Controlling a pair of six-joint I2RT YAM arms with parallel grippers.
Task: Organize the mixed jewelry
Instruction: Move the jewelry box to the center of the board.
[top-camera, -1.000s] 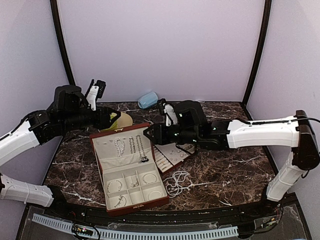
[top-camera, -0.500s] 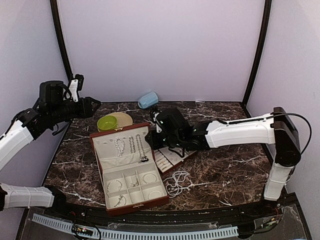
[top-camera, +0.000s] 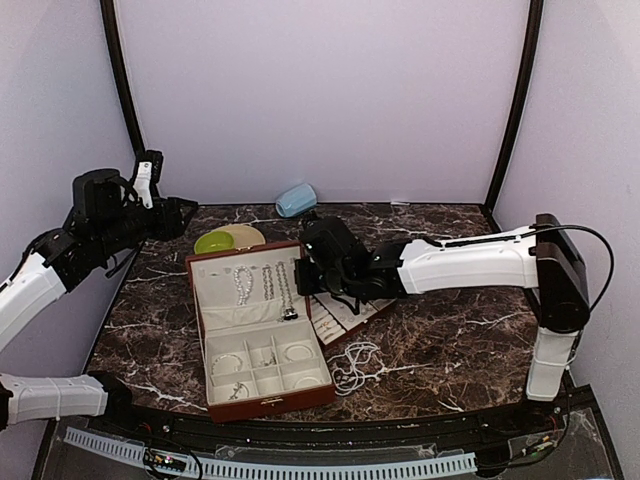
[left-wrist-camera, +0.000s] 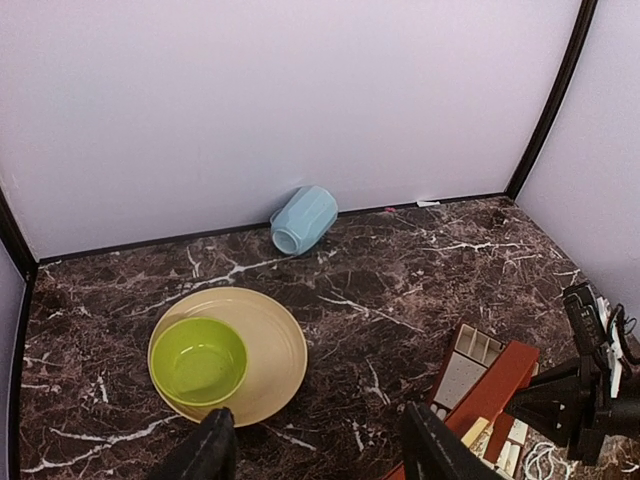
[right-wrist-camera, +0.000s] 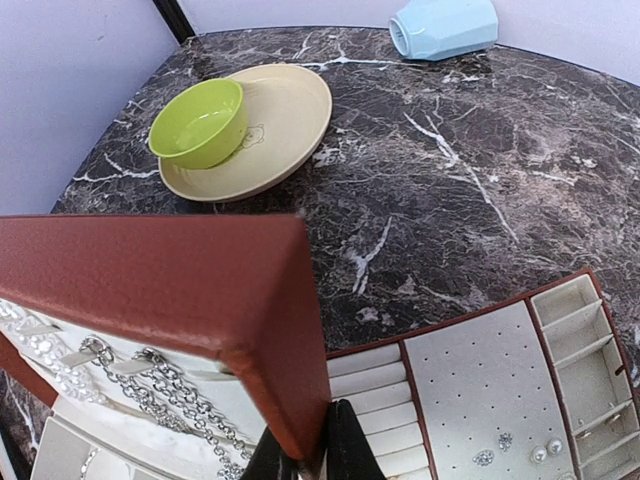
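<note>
A tangle of white bead strands (top-camera: 355, 368) lies loose on the table just right of the jewelry case (top-camera: 262, 392), near its front corner. More of the jewelry sits inside the case. Three sparkling chains (top-camera: 262, 285) hang side by side on the cream lining of the upright lid (top-camera: 225, 272). Thin bangles (top-camera: 297, 352) lie singly in the small compartments of the base. A cream-lined tray (top-camera: 345, 322) lies flat on the table beside the case, on its right, with a few tiny earrings (right-wrist-camera: 490, 457) pinned to its dotted panel.

The right gripper (top-camera: 303, 277) is at the right edge of the lid. The right wrist view shows its two fingers (right-wrist-camera: 345, 450) pressed together on the lid's lower corner, clamped on it. The left gripper (top-camera: 178, 215) hangs in the air over the far left corner of the table, well apart from the case, with its fingers spread and nothing between them.

Behind the case a green bowl (top-camera: 213, 242) rests on a beige plate (top-camera: 250, 236), and a pale blue cup (top-camera: 295, 200) lies on its side by the back wall. The table (top-camera: 460, 330) is dark brown marble with white veins. Plain lilac walls stand on three sides, with black posts in the back corners.

Only the overhead view shows the loose strands in full and the bangles. The right wrist view alone makes out the earrings and the grip on the lid. The left wrist view looks down on the bowl, plate and cup and catches just a corner of the case.
</note>
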